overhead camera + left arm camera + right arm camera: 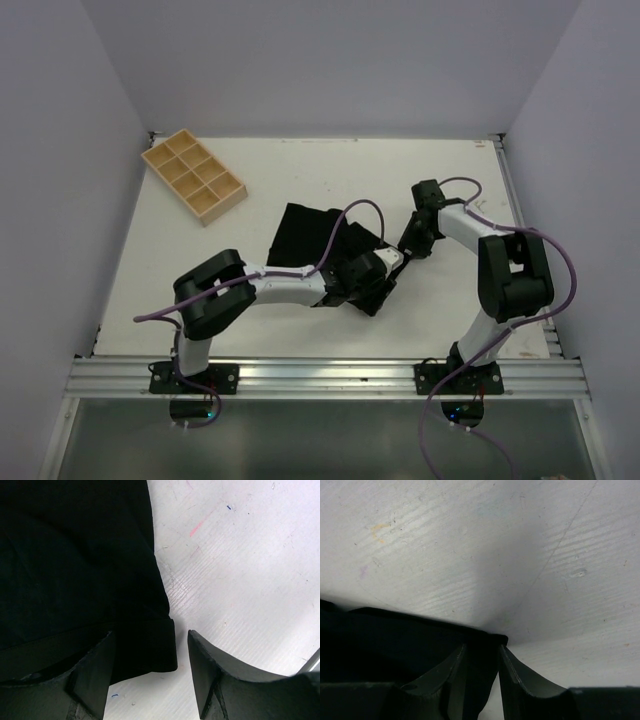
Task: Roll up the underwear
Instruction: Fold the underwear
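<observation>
The underwear [305,235] is a black fabric piece lying flat near the middle of the white table. In the left wrist view its hemmed corner [150,645] lies between the fingers of my left gripper [150,636], which stands open, with white table showing between the cloth and the right finger [210,670]. My left gripper [375,288] sits low at the garment's near right edge. My right gripper [405,252] is at the right edge, and in the right wrist view its jaws [481,650] are closing on a corner of the black fabric [380,640].
A wooden tray [193,175] with several compartments sits at the far left of the table [450,180]. Purple-grey walls enclose the left, back and right sides. The two grippers are close together at the garment's right side.
</observation>
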You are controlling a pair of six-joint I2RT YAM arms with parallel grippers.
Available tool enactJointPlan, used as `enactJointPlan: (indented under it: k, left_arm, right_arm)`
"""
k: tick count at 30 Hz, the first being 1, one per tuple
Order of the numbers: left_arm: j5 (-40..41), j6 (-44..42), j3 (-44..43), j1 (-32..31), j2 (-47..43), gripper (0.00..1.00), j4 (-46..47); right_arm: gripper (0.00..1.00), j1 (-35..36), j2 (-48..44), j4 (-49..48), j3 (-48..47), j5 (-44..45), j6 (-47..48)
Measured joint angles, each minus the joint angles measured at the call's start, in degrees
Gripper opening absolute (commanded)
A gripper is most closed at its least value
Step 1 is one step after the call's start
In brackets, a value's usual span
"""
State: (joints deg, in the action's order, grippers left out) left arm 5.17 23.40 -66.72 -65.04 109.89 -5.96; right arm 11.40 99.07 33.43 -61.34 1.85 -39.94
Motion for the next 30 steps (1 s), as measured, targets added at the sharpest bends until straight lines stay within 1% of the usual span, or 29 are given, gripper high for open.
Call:
enactJointPlan:
  k: [4,7,8,9,10,11,12,13,14,16,19,24,30]
  left_arm:
    - [0.81,0.68,0.00,-0.13,0.28,0.58,0.26]
    - [1.42,1.36,-0.07,-0.35,0.79,0.50,1.11]
    - [1.55,1.60,-0.15,-0.39,0.94,0.44,1.38]
    - [1.57,1.92,-0.20,-0.42,1.11,0.39,1.66]
    - [1.68,2.32,-0.28,-0.46,1.36,0.35,1.97]
    - [1.81,2.71,-0.37,-0.50,1.55,0.27,2.19]
    - [2.03,3.02,-0.42,-0.59,1.66,0.24,2.29]
    - [2.16,3.26,-0.42,-0.66,1.73,0.19,2.34]
    - [2.19,3.50,-0.42,-0.74,1.77,0.11,2.40]
    - [2.32,4.07,-0.42,-0.96,1.77,0.05,2.32]
    - [2.05,4.04,-0.70,-1.20,1.75,0.02,1.90]
    - [-1.42,4.11,-1.64,-1.40,1.09,0.00,0.50]
    - [-7.82,5.90,-2.14,-1.53,-3.37,0.00,1.51]
  right_arm:
    - [0.32,0.00,0.57,-0.85,1.03,-0.04,-0.02]
    - [0.26,0.00,0.63,-1.09,1.27,0.00,-0.09]
    - [0.23,0.00,0.61,-1.18,1.40,0.04,-0.17]
    - [0.18,-0.02,0.52,-1.25,1.57,0.11,-0.20]
    - [0.16,-0.07,0.42,-1.36,1.77,0.17,-0.20]
    - [0.12,-0.09,0.31,-1.46,1.95,0.17,-0.35]
    - [0.06,-0.11,0.24,-1.64,2.14,0.17,-0.39]
    - [0.03,-0.11,0.17,-1.73,2.27,0.20,-0.44]
    - [0.00,-0.11,0.11,-1.77,2.36,0.20,-0.61]
    - [0.00,-0.11,0.04,-1.68,2.36,0.39,-0.76]
    - [0.00,-0.20,-0.11,-0.94,2.21,1.29,-0.72]
    - [0.00,-1.75,-1.60,4.17,2.03,4.52,0.57]
    - [0.00,-4.13,-9.09,12.83,0.81,9.99,2.32]
